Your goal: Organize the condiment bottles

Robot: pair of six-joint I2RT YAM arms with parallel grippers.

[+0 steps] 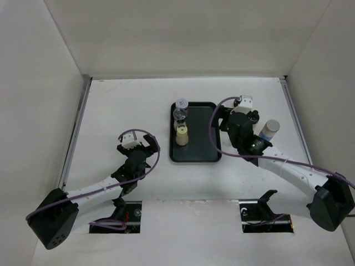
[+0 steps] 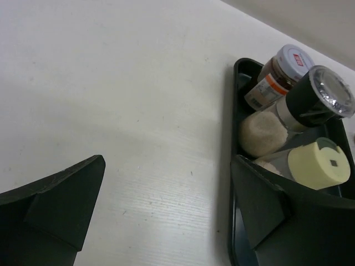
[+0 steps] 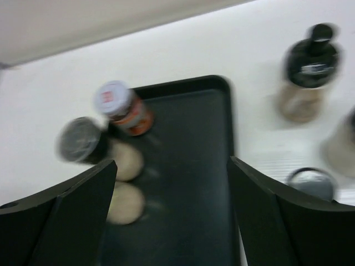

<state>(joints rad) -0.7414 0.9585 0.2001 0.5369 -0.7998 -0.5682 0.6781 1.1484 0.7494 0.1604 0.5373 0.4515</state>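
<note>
where one black tray [image 1: 202,133] lies, three bottles [image 1: 182,136] stand inside.

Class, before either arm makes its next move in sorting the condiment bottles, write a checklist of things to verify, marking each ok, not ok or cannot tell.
1. Right tool open and empty: ok.
2. Left tool open and empty: ok.
3. Yellow-capped bottle, grey-capped bottle and lavender-capped jar upright along the left wall of the tray: ok.
4. Bare floor free in the tray for more bottles: ok.
5. All bottles in the tray: not ok; the white cylinder stands outside, to its right.
6. Right wrist view sharp: not ok, blurred.
</note>
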